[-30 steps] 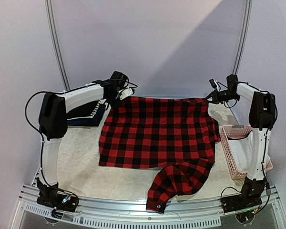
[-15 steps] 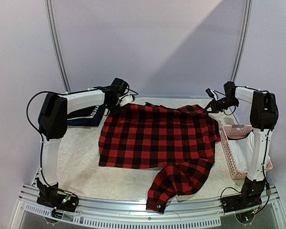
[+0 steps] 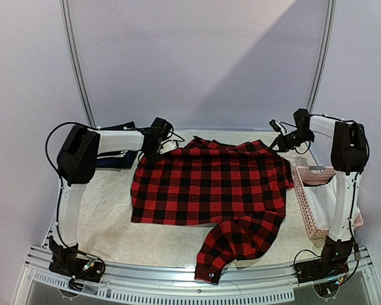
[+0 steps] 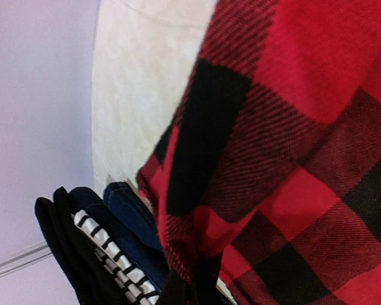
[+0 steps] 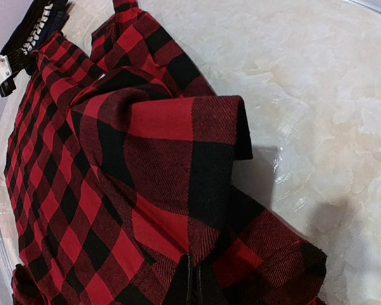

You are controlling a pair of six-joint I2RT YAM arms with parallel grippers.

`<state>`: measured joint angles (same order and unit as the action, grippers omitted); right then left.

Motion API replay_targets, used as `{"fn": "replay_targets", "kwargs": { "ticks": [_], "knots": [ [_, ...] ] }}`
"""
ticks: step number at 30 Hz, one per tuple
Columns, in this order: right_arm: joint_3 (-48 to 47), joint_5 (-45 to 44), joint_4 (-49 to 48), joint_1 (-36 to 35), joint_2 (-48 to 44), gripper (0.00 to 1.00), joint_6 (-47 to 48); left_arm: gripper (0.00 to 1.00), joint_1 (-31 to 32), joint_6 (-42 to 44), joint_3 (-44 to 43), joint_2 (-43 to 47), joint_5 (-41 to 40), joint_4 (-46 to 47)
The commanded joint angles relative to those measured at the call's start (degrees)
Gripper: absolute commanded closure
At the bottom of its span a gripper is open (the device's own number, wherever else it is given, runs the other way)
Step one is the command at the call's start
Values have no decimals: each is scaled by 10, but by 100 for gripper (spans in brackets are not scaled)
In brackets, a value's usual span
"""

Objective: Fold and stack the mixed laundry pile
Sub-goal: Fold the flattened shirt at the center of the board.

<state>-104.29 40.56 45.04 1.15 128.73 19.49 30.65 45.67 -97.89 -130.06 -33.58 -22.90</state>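
Note:
A red-and-black plaid flannel shirt (image 3: 209, 184) lies spread over the middle of the table, one sleeve trailing to the near edge. My left gripper (image 3: 168, 147) is shut on its far left corner, and the cloth (image 4: 254, 159) fills the right half of the left wrist view down to the jaws. My right gripper (image 3: 278, 143) is shut on the far right corner, where the fabric (image 5: 178, 159) bunches up in front of the closed jaws. Both far corners are lifted and folded slightly toward me. A stack of folded navy, black and striped clothes (image 3: 114, 159) (image 4: 95, 248) sits at the far left.
A pink slatted basket (image 3: 317, 203) stands at the right edge beside the right arm. The marbled tabletop (image 5: 330, 114) shows beyond the shirt's far edge. The shirt's sleeve cuff (image 3: 209, 273) hangs at the near rail.
Both grippers moved down, lowering the shirt's far edge with them. That edge has gone from taut and straight to slack and rumpled.

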Motion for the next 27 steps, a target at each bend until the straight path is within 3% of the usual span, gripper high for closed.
{"fn": "replay_targets", "kwargs": {
  "ticks": [1, 6, 9, 12, 16, 20, 23, 27],
  "knots": [
    [7, -35, 44, -8, -14, 99, 46, 96, 1, 2, 27, 27, 4, -24],
    [34, -50, 87, -7, -31, 93, 80, 77, 4, -35, 50, 53, 22, -80],
    [60, -65, 105, -8, -56, 76, 103, 70, 7, -40, 77, 80, 29, -79],
    [61, -74, 143, -7, -75, 63, 128, 68, 9, -56, 76, 98, 24, -93],
    [51, -72, 159, -5, -105, 58, 129, 67, 9, -107, 49, 109, 27, -123],
    [47, -93, 130, 0, -130, 56, 76, 66, -7, -233, -26, 93, 47, -206],
    [46, -101, 122, 0, -131, 56, 56, 66, -20, -364, -85, 79, 116, -289],
    [64, -78, 136, -7, -142, 56, 60, 66, -21, -512, -38, 113, 236, -275]
  ]
}}
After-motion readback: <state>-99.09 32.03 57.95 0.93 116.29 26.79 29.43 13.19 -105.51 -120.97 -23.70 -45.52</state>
